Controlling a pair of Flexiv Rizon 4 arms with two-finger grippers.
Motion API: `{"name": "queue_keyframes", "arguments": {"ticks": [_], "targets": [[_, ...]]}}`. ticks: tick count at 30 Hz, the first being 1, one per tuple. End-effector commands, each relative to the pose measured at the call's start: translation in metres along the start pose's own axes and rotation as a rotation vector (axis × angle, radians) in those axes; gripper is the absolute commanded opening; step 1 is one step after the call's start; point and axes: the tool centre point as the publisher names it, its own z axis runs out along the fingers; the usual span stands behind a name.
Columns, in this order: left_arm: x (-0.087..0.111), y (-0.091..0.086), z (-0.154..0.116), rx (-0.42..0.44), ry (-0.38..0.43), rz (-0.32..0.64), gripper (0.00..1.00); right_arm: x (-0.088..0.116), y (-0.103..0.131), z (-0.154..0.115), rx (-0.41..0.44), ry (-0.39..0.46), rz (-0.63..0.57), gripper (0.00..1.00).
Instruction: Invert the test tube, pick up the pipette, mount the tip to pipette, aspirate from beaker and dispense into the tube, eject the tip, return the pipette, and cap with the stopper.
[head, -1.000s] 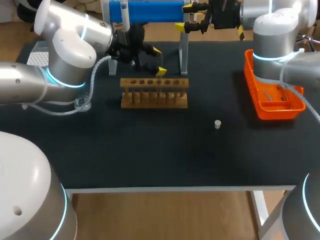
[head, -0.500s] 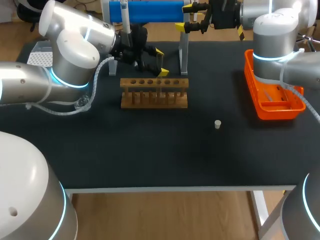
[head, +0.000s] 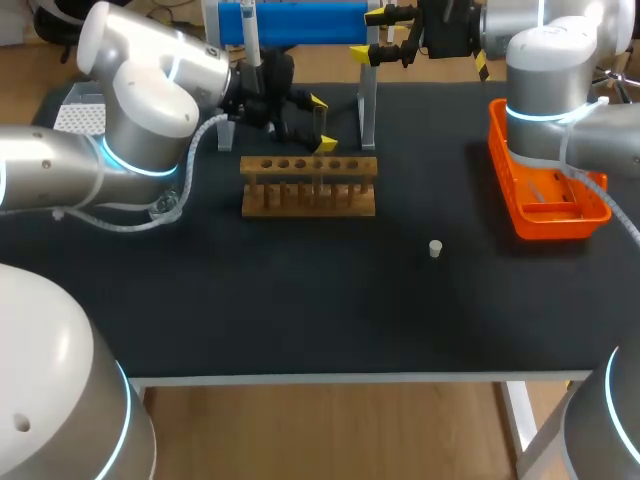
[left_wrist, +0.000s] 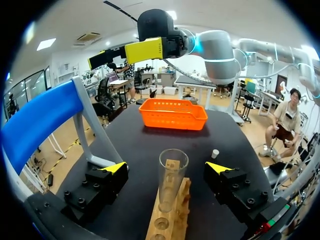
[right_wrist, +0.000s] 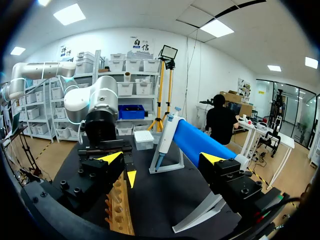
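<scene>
The left gripper (left_wrist: 165, 168) stands open astride the test tube (left_wrist: 171, 176), not touching it; the tube is upright in the wooden rack (head: 308, 187) near the desk's (head: 300, 300) far edge; the right gripper (right_wrist: 162, 159) is open, empty

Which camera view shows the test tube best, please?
The left wrist view: the test tube stands upright, mouth up, in the wooden rack, between the left gripper's open fingers, touching neither. The head view shows only a thin, faint sliver beside the yellow tips. In the right wrist view I cannot make it out.
</scene>
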Motion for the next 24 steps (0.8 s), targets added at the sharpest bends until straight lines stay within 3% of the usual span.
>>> {"name": "queue_keyframes", "arguments": {"ticks": [1,24], "targets": [[0.0022,0.0011,-0.0010,0.016,-0.007,0.008,1.00,-0.0009,0.0005,-0.0012,0.004,0.005,0.001,1.00],[0.0012,-0.0003,-0.0031,0.031,-0.030,0.031,1.00,-0.0009,0.0005,-0.0012,0.004,0.005,0.001,1.00]]}}
